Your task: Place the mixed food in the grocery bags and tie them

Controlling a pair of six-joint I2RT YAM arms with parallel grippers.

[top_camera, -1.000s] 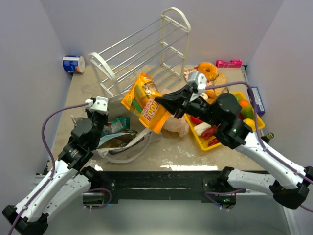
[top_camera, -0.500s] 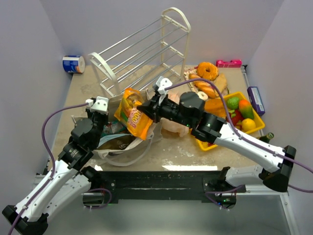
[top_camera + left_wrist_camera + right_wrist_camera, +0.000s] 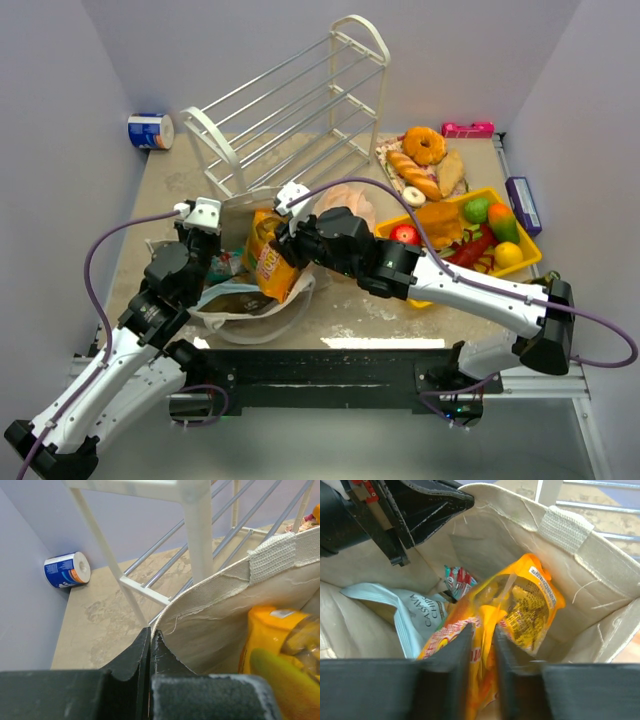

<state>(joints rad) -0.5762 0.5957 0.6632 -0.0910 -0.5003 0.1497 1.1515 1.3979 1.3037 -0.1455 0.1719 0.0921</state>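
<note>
My right gripper [image 3: 283,247] is opening to let go of the orange snack packet [image 3: 270,262] in the mouth of the beige cloth tote [image 3: 235,300]. In the right wrist view the packet [image 3: 520,610] is between my fingers above a light blue packet [image 3: 412,615] and a small red-green packet [image 3: 460,579] inside the tote [image 3: 600,580]. My left gripper [image 3: 200,232] is shut on the tote's rim [image 3: 210,587], holding it up. The peach-pink plastic bag [image 3: 345,200] lies behind my right arm. Toy fruit [image 3: 497,225] sits in the yellow tray [image 3: 528,255].
A white wire rack [image 3: 290,105] stands at the back. A blue-white roll [image 3: 150,131] is at the back left. Bread loaves and a donut [image 3: 425,160] lie at the back right, with a pink object [image 3: 467,129] and a purple box [image 3: 524,203].
My right arm has swung left and down, carrying the orange packet from mid-table above the pink bag into the tote's mouth. The left gripper has held still on the rim.
</note>
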